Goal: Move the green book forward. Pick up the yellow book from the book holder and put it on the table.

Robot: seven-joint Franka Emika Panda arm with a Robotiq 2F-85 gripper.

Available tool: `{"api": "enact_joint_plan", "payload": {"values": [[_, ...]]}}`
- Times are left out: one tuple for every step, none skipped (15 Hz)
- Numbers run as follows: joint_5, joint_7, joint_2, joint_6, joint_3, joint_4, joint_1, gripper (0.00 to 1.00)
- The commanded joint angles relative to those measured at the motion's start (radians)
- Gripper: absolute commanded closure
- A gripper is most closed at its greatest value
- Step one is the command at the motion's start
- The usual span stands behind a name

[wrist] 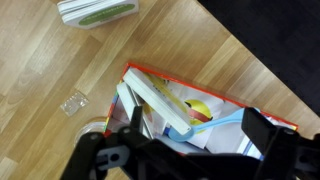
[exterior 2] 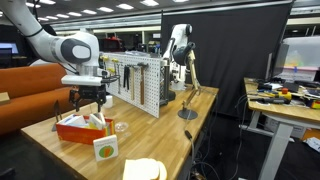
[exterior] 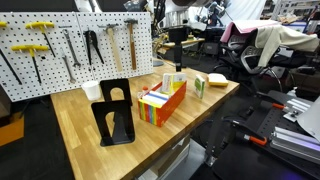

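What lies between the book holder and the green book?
Bare table only: the wrist view shows nothing between the book holder and the green book; a small clear scrap lies aside.

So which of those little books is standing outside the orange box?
The green book, upright on the table past the end of the orange box. The other books sit inside that box, under the gripper.

No legible text or labels anywhere

Bright overhead lighting; wrist view soft, low resolution.
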Motion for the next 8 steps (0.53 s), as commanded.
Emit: {"api": "enact_joint_plan", "payload": {"values": [[-0.005, 0.004, -0.001, -0.002, 0.016, 0.002, -0.016, 0.00], [-0.005, 0.004, -0.001, -0.002, 0.016, 0.002, -0.016, 0.00], [-0.005, 0.004, -0.001, -0.002, 0.016, 0.002, -0.016, 0.00], [0.021, -0.046, 0.008, -0.004, 0.024, 0.006, -0.026, 0.00], [0.028, -0.084, 0.016, -0.012, 0.030, 0.011, -0.030, 0.00], [0.038, -0.141, 0.026, -0.021, 0.039, 0.017, -0.036, 0.00], [0.038, -0.174, 0.033, -0.024, 0.043, 0.020, -0.037, 0.00], [0.033, -0.207, 0.043, -0.030, 0.047, 0.026, -0.036, 0.00]]}}
